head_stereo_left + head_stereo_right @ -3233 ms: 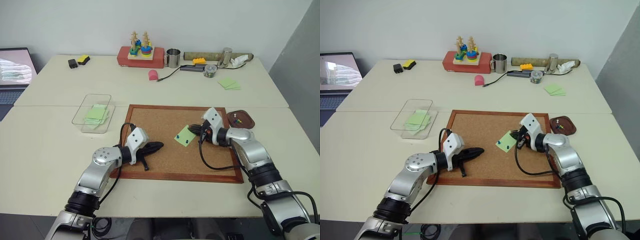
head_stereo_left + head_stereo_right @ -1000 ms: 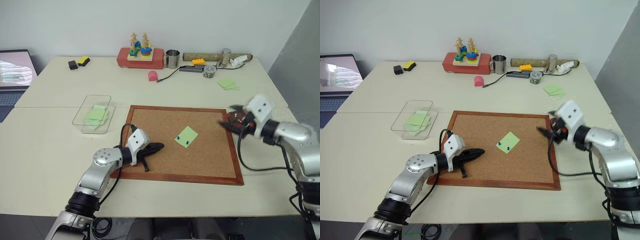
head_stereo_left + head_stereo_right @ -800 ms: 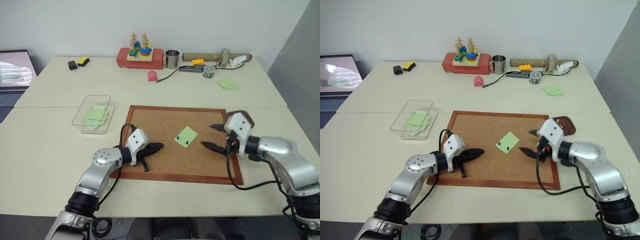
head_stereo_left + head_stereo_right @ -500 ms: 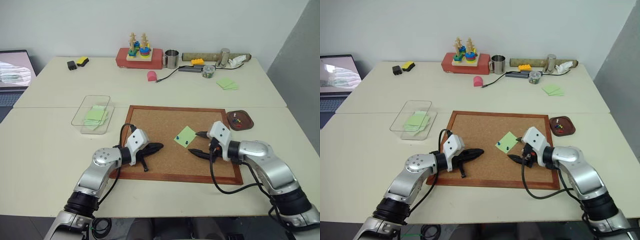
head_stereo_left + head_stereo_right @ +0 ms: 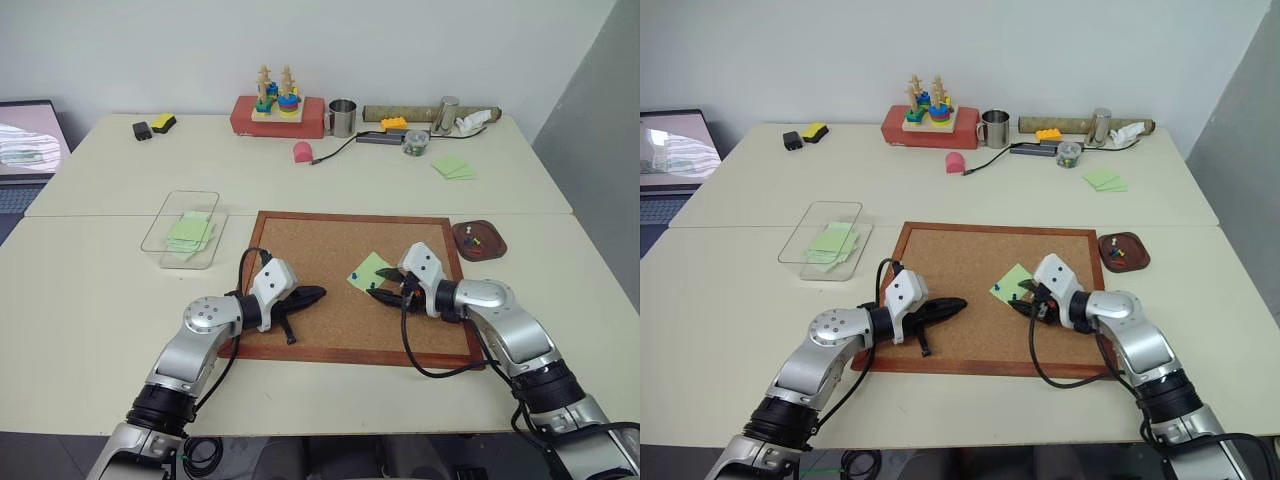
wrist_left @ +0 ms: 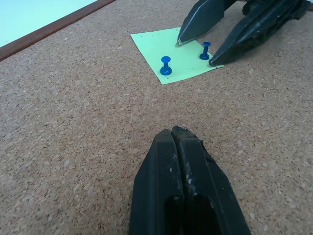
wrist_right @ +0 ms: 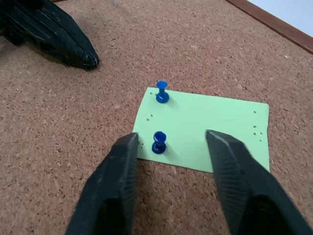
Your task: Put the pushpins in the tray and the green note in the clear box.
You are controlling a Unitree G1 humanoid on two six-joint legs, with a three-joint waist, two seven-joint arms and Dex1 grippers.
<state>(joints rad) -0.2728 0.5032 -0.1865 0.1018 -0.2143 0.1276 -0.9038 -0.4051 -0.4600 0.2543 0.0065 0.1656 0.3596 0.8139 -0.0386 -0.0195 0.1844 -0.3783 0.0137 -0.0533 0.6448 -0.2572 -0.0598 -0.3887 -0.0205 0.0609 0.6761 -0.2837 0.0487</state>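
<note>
I see the green note (image 7: pixel 205 125), a light green square of paper, lying flat on the corkboard (image 5: pixel 330 310), right of the board's middle. It sits turned like a diamond, 1 corner toward the robot and 1 toward the far tables, so no edge runs parallel to the wooden frame. Small pin holes dot its corners in the right wrist view. 2 blue pushpins (image 7: pixel 159 142) stand upright in it along the edge nearest the left arm, heads up, shafts sunk in the paper.

My right gripper (image 7: pixel 171 139) is down at the note with its fingers spread, 1 tip on either side of the nearer blue pin. The tips rest at the paper's edge but are not yet touching the pin.

My left gripper (image 6: pixel 177 134) lies low over the cork on the board's left part, well apart from the note, its 2 fingers pressed together on nothing and pointing toward the note.

The tray (image 5: pixel 479 240), a dark reddish-brown dish, sits on the table just beside the board's right edge with small coloured pins in it. The clear box (image 5: pixel 185 228) stands left of the board, long axis running away from the robot, with green paper inside.
</note>
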